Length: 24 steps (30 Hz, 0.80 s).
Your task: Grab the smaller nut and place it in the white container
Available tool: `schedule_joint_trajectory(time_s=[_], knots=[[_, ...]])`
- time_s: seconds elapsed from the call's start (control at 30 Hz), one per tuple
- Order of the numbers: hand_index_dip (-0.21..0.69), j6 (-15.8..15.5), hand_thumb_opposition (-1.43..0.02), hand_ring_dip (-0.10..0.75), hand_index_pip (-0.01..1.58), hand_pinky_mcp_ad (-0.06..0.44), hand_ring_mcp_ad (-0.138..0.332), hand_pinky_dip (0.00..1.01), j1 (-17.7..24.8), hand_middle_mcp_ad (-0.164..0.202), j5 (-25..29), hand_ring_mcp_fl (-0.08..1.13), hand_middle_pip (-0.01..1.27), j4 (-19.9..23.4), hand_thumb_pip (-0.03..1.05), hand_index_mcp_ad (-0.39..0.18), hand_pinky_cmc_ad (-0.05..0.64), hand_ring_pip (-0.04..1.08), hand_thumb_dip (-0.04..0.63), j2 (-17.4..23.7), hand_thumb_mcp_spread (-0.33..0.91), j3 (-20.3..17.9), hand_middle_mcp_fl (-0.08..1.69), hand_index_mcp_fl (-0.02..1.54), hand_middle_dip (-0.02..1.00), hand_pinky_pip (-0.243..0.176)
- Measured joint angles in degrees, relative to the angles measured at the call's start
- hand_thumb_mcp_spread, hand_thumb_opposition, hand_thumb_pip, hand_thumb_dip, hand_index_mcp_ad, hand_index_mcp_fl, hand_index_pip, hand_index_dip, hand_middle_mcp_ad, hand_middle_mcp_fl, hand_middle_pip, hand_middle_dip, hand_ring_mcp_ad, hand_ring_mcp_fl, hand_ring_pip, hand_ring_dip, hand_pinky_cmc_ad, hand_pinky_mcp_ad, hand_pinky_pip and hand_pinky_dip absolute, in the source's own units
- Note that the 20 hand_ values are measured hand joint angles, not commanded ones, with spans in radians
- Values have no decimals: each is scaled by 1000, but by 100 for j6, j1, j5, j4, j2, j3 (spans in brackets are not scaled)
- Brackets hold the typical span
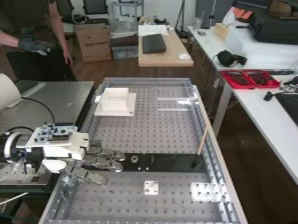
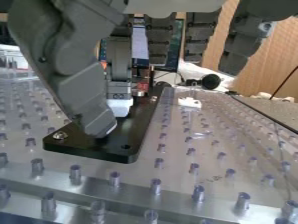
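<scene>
In the high view the hand [image 1: 94, 161] is at the bench's left side, its straight fingers reaching over the left part of the flat black bar [image 1: 169, 162]. The bearing [image 1: 134, 159] stands on the bar just beyond the fingertips. Under the fingers the bar's left part is hidden, and I cannot make out the smaller nut. The white container [image 1: 115, 103] sits farther up the bench. In the wrist view the hand [image 2: 70, 65] hangs over the black bar [image 2: 126, 142], thumb and one white-tipped finger low above it. A round metal part [image 2: 138, 93] is beside that finger.
A thin wooden stick [image 1: 203, 142] stands near the bar's right end. Nearer the camera lies a small white plate with holes [image 1: 151, 187]. Raised metal rails edge the pegged bench plate [image 1: 140, 135]. Red trays [image 1: 249, 79] are on the right-hand table.
</scene>
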Motion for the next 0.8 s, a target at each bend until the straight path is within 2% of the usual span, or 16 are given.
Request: schedule_joint_trajectory(time_s=[0.8], knots=[[98,121,-860,115,1562,295,148,176,8,51,39,0,126,118,792,-150,346,80,220,-13,403,-74,-12,89,239,-35]])
